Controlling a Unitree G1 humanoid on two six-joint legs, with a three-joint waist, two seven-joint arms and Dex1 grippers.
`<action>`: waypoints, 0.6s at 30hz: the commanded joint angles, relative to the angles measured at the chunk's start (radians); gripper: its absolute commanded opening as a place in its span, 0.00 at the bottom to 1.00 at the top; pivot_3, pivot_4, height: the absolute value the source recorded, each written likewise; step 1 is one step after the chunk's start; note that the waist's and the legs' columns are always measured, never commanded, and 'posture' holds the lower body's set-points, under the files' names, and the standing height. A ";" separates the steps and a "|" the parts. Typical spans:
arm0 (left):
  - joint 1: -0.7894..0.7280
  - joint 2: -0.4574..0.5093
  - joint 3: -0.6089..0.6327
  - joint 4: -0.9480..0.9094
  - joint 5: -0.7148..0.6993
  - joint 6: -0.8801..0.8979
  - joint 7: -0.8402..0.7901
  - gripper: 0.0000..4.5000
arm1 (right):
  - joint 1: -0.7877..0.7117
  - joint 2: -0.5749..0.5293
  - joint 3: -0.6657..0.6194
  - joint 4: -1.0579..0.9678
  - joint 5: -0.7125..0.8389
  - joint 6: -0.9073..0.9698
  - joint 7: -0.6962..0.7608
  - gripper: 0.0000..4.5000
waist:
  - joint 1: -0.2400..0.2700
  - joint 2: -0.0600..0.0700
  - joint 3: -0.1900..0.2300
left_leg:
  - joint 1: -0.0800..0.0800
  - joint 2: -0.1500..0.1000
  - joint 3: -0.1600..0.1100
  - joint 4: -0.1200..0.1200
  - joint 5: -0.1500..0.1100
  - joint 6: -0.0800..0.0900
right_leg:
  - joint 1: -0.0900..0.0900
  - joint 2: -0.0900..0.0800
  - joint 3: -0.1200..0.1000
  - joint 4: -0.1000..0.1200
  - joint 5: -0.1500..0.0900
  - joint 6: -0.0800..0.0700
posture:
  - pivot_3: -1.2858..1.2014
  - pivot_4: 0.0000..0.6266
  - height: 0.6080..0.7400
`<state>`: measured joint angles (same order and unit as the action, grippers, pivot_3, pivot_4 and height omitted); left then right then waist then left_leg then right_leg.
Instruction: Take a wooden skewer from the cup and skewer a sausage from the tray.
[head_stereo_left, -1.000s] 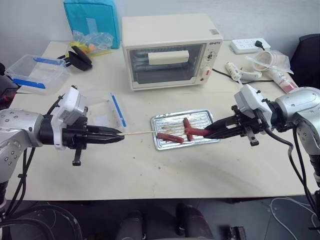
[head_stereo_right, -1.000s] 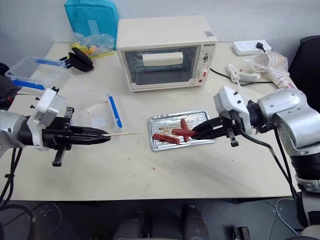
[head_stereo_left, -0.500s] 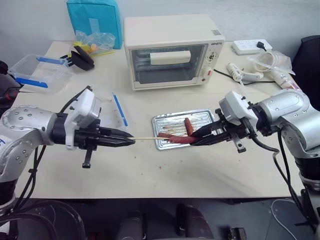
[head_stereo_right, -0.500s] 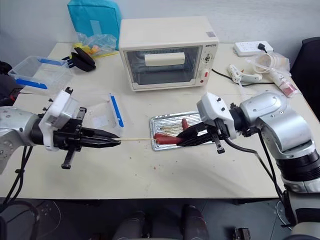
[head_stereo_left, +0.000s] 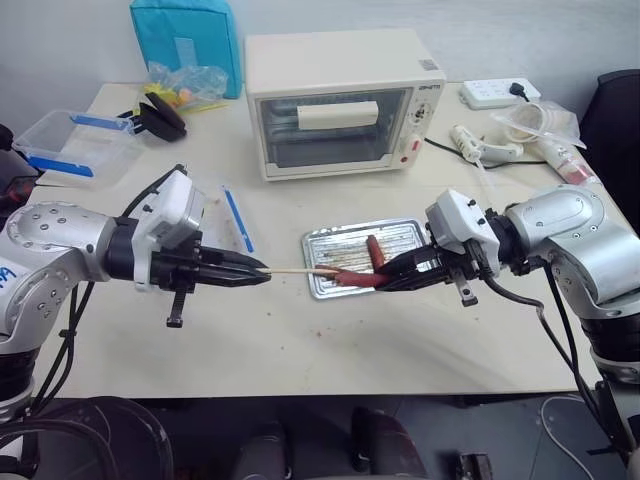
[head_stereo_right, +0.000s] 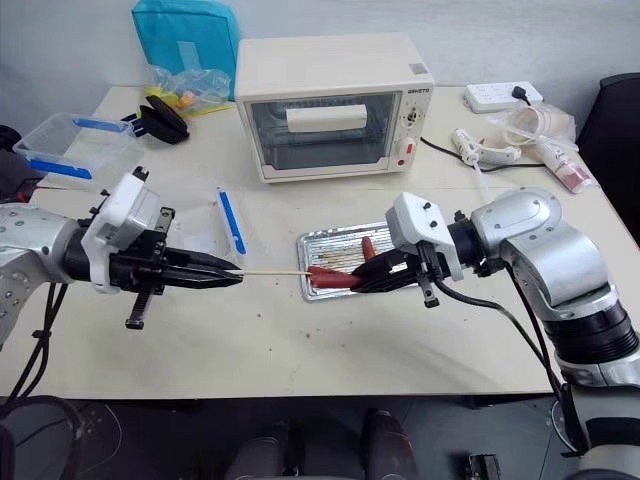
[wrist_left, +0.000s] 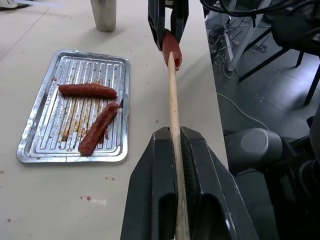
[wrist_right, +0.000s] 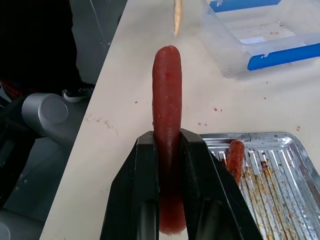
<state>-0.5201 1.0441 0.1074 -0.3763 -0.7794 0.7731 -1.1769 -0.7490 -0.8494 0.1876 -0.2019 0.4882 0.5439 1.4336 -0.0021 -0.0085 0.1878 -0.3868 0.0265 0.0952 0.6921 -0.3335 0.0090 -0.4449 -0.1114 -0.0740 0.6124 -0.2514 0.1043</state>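
Observation:
My left gripper (head_stereo_left: 262, 271) is shut on the wooden skewer (head_stereo_left: 295, 269), which points level toward the right. My right gripper (head_stereo_left: 385, 283) is shut on a reddish-brown sausage (head_stereo_left: 355, 279) and holds it level, pointing left at the skewer. In the left wrist view the skewer (wrist_left: 173, 100) ends right at the sausage (wrist_left: 171, 47). In the right wrist view its tip (wrist_right: 176, 15) sits just off the sausage's (wrist_right: 166, 100) end, so I cannot tell if they touch. Two more sausages (wrist_left: 87, 90) lie on the silver tray (head_stereo_left: 400, 235). The cup (wrist_left: 104, 12) stands beyond the tray.
A white oven (head_stereo_left: 335, 100) stands behind the tray. A clear box with blue clips (head_stereo_left: 75, 145) sits at the far left, and its lid (head_stereo_left: 225, 220) lies near my left gripper. A power strip (head_stereo_left: 495, 92) and plastic bags occupy the back right.
My right gripper has carried the sausage leftward and a little down, from over the tray toward the skewer's tip. The left gripper has moved rightward with the skewer, toward the sausage.

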 joint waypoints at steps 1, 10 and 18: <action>0.013 0.024 0.039 -0.004 0.007 -0.018 -0.016 0.00 | -0.014 -0.012 -0.031 -0.006 0.002 -0.017 0.010 0.10 | 0.000 0.000 0.000 | 0.000 0.000 0.000 0.000 0.000 0.000 | 0.000 0.000 0.000 0.000 0.000 0.000 | 0.52 0.24 1.00; 0.019 0.010 0.031 -0.019 0.013 -0.021 0.002 0.00 | -0.030 0.004 -0.026 -0.012 0.008 -0.002 0.001 0.10 | 0.000 0.000 0.000 | 0.000 0.000 0.000 0.000 0.000 0.000 | 0.000 0.000 0.000 0.000 0.000 0.000 | 0.52 0.24 1.00; 0.000 -0.011 0.005 -0.016 0.025 -0.034 0.014 0.00 | -0.044 0.022 -0.028 -0.036 0.029 0.025 -0.021 0.10 | 0.001 0.000 0.000 | 0.000 0.000 0.000 0.001 0.000 0.000 | 0.000 0.000 0.000 0.001 0.000 0.000 | 0.52 0.24 1.00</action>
<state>-0.5005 1.0335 0.1058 -0.3806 -0.7621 0.7550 -1.1671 -0.7696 -0.8292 0.1876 -0.1988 0.4950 0.5648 1.4176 -0.0016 -0.0085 0.1878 -0.3869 0.0266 0.0951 0.6929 -0.3336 0.0091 -0.4449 -0.1113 -0.0740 0.6129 -0.2514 0.1043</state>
